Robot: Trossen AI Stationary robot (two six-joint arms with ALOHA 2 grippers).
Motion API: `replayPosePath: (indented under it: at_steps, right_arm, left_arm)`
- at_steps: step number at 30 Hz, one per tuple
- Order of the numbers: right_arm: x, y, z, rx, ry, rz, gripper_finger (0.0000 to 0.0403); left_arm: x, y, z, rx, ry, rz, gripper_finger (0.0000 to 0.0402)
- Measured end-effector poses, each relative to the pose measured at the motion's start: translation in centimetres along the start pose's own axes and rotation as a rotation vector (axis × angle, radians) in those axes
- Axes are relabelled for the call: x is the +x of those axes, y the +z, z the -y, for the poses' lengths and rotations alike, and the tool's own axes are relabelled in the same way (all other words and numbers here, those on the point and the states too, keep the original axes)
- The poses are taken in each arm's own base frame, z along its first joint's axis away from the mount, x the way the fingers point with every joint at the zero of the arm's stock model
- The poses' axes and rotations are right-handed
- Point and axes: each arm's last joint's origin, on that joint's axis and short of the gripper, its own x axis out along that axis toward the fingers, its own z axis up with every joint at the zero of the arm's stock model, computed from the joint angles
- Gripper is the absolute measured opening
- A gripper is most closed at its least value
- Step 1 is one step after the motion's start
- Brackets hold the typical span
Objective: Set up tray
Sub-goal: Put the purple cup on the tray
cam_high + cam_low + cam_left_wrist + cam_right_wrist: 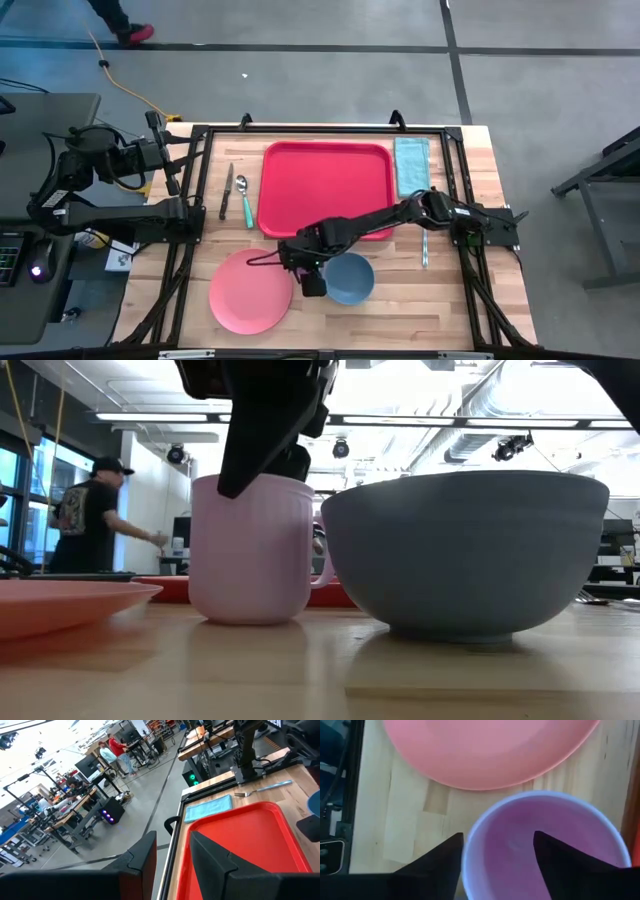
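The tray (325, 188), upper centre of the high view, lies empty on the table (455, 300); being stiff, light, slick plastic, it is probably best pinched at its raised rim. Below it the right gripper (313, 281) straddles the pink cup's (250, 550) rim, fingers apart, between plate (250, 291) and blue bowl (350, 277). The left gripper (170, 857), half open and empty, waits at far left; no readable writing shows.

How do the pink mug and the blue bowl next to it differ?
The pink mug is tall and straight-sided with a handle; the blue-grey bowl is wider, rounded and handleless. The right gripper straddles the mug's rim, one finger inside and one outside, while nothing touches the bowl. The mug stands nearer the pink plate, the bowl farther. Both stand upright on the wooden table, off the red tray.
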Motion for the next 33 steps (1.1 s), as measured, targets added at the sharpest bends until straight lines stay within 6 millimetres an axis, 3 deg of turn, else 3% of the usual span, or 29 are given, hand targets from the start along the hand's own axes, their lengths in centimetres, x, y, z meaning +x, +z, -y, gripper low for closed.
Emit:
replayPosePath:
  at_steps: [21, 27, 33]
  right_arm:
    - [-0.1, 0.0, -0.2, 0.029, 0.046, -0.004, 0.001]
    - [-0.5, 0.1, -0.3, 0.043, 0.033, 0.006, 0.0009]
    - [-3.3, 0.3, -0.6, 0.045, -0.055, 0.063, 0.0001]
  left_arm:
    - [0.0, 0.0, 0.0, 0.0, -0.001, 0.001, 0.0152]
    - [0.0, 0.0, 0.0, 0.0, -0.001, 0.001, 0.0152]
    - [0.0, 0.0, 0.0, 0.0, -0.001, 0.001, 0.0152]
